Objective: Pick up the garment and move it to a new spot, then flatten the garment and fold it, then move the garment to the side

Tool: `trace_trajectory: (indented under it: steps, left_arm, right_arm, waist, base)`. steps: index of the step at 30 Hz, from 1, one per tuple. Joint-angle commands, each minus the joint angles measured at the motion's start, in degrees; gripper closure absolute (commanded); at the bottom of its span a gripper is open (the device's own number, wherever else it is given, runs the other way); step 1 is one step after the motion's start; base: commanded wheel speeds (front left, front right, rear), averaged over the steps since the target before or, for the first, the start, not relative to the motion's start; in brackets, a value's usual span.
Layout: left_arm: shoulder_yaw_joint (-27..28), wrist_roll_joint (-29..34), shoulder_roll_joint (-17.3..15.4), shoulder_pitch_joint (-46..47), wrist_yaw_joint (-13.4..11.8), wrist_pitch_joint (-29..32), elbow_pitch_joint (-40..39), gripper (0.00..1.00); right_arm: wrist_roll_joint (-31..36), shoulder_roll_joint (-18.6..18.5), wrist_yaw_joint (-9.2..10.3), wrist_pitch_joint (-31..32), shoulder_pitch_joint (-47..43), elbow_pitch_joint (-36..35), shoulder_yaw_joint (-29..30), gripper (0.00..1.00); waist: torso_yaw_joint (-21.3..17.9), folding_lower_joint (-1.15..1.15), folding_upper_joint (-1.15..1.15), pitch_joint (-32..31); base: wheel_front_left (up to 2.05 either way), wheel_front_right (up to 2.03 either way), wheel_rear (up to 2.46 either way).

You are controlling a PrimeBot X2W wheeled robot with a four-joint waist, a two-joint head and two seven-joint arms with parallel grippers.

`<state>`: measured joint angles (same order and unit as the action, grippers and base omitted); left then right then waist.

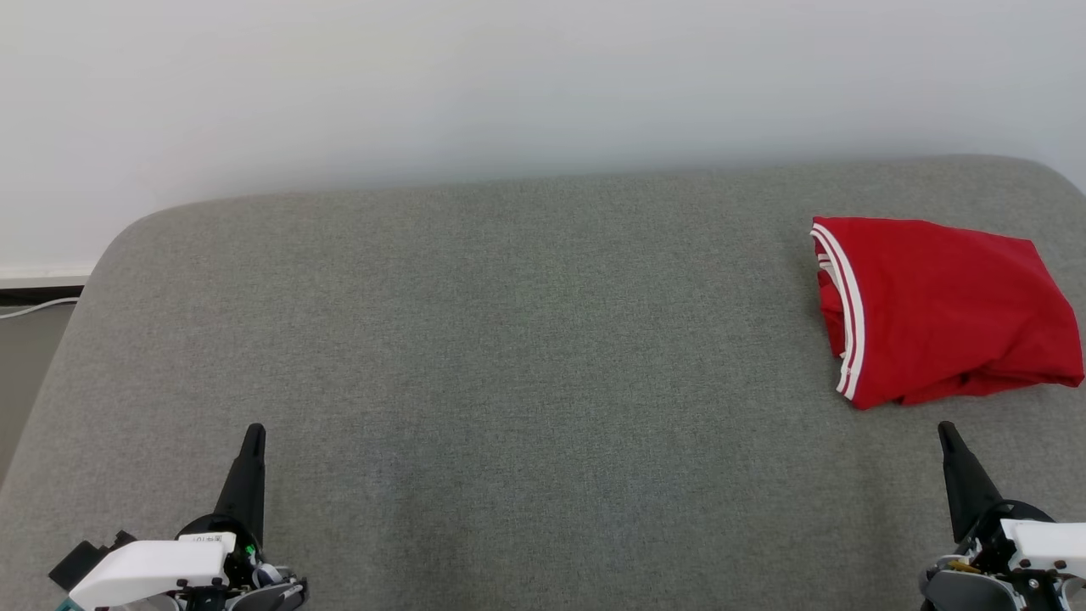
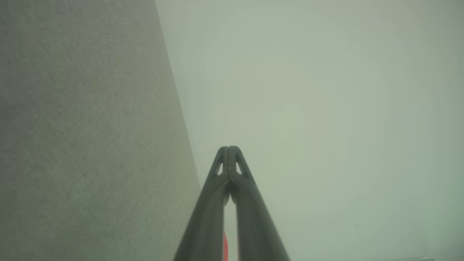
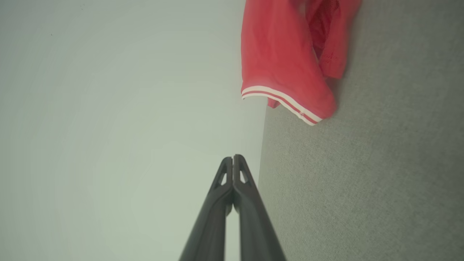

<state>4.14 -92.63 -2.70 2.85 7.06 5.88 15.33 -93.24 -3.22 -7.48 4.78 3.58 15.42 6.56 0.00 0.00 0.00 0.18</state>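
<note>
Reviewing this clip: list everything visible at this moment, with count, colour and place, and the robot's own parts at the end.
garment: one, red with white striped trim, lying folded into a rough rectangle at the far right of the padded surface, touching neither gripper
padded surface: one, grey fabric with rounded far corners, spread across the head view
wall: one, pale and plain, behind the surface
cable: one, white, low at the left edge, beyond the surface
left gripper: one, dark fingers shut on nothing, lower left over the surface
right gripper: one, dark fingers shut on nothing, lower right, just short of the garment
</note>
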Motion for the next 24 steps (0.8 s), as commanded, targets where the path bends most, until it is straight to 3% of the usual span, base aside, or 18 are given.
trace_trajectory:
  steps: [1,24]
  left_arm:
    - [1.92,0.08,-0.54,3.29,0.43,0.23,-1.30,1.00]
    - [2.07,0.21,-0.44,3.31,0.43,0.35,-1.29,1.00]
  right_arm:
    - [0.13,-0.48,-0.01,0.79,2.50,-1.46,-1.18,1.00]
    - [0.39,-0.26,-0.01,1.04,2.53,-1.44,-0.86,1.00]
  waist:
    - [0.00,0.00,0.00,0.00]
    - [0.00,0.00,0.00,0.00]
  base:
    - [0.00,0.00,0.00]
    - [0.00,0.00,0.00]
